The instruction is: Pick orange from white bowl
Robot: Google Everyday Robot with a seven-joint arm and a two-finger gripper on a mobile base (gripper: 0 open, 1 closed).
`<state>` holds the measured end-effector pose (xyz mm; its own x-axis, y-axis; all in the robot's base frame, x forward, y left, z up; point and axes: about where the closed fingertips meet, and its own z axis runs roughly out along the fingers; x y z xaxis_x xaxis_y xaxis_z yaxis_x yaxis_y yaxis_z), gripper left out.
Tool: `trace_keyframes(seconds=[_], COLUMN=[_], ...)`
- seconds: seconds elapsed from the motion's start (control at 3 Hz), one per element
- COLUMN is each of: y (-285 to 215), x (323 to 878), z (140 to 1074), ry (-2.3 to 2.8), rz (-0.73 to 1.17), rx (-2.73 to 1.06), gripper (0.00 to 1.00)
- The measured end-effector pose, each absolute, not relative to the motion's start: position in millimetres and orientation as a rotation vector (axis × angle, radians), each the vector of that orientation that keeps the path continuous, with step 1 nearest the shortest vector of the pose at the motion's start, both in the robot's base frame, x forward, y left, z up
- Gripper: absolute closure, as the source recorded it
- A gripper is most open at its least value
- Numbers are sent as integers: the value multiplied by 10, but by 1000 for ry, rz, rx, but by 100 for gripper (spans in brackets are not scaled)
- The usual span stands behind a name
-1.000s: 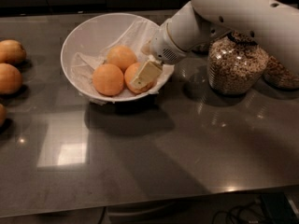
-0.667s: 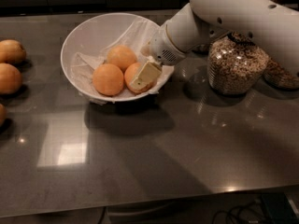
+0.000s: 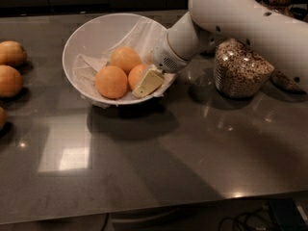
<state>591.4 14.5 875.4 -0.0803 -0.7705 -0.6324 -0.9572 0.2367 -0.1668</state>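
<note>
Reaching into the wide white paper-lined bowl [image 3: 77,42] on the table [image 3: 192,148], the claw [image 3: 146,81] sits against the round dull orange fruit [image 3: 135,73], which lies immediately to its left; we cannot tell whether it grips.

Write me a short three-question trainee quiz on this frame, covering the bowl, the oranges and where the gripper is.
1. Multiple choice: how many oranges lie in the white bowl? A) two B) three C) five
2. True or false: the gripper is down inside the bowl, at the rightmost orange.
3. Fill the gap: the loose oranges outside the bowl lie at the picture's ___ edge.

Key: 1 B; 2 true; 3 left.
</note>
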Motion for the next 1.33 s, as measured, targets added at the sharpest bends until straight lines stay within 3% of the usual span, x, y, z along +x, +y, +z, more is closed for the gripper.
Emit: trace_keyframes(seconds=[0.67,1.33], y=[169,175], x=[5933,5941], z=[8576,8542], ry=[1931,1936], rz=[399,404], rx=[-1584,-1585], gripper=[29,70])
